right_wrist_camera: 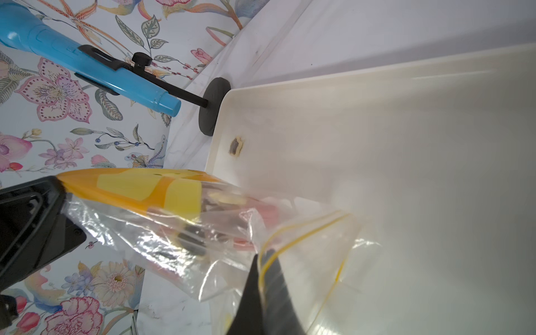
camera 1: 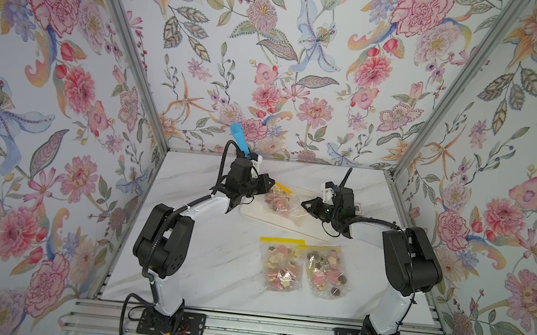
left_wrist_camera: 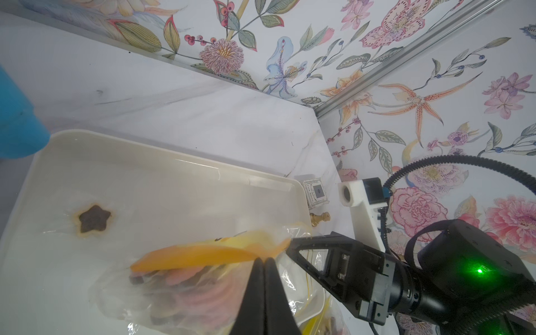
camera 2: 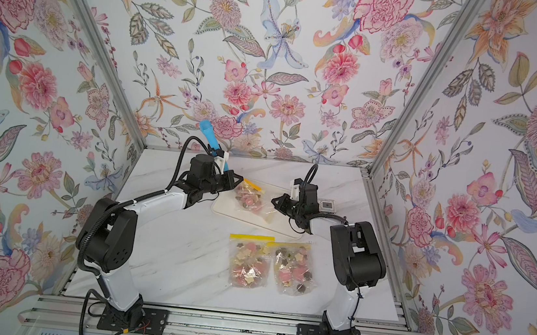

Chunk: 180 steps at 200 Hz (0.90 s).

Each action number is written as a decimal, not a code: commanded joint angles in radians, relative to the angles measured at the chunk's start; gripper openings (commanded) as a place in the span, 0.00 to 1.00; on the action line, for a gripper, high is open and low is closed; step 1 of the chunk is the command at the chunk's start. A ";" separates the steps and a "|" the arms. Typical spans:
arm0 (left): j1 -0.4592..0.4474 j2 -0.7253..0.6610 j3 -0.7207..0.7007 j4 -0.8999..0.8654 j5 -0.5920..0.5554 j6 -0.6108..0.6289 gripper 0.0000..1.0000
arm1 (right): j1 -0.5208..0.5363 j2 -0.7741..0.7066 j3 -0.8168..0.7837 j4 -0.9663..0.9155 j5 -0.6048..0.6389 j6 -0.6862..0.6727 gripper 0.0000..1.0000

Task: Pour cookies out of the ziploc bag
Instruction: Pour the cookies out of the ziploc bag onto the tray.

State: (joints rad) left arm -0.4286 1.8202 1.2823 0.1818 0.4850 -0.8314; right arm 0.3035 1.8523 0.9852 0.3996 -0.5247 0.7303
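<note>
Hanging above the tray (camera 1: 275, 222), the ziploc bag (camera 1: 285, 204) spans two closed claws: left claw (left_wrist_camera: 264, 262) nipping its yellow strip (left_wrist_camera: 203, 255), right claw (right_wrist_camera: 261, 258) its clear edge, cookies (camera 1: 278, 202) sagging between.

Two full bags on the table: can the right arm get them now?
Probably not yet. Nothing lies over those bags, but the right fingers are shut on another bag over the tray.

Left arm (camera 1: 202, 205) and right arm (camera 1: 365, 231) bend inward facing each other, fingers (left_wrist_camera: 255, 290) pinched shut.
</note>
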 commanded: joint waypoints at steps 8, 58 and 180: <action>-0.023 0.023 0.102 -0.043 -0.052 0.060 0.00 | -0.016 0.036 -0.018 0.069 -0.024 0.039 0.00; -0.035 0.042 0.211 -0.148 -0.076 0.116 0.00 | -0.024 0.043 -0.018 0.107 -0.040 0.052 0.00; -0.027 -0.020 0.287 -0.323 -0.206 0.210 0.00 | -0.014 0.114 0.025 0.277 -0.170 0.165 0.00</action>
State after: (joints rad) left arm -0.4652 1.8584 1.5280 -0.1333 0.3122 -0.6502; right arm 0.3042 1.9701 1.0248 0.5762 -0.6472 0.8516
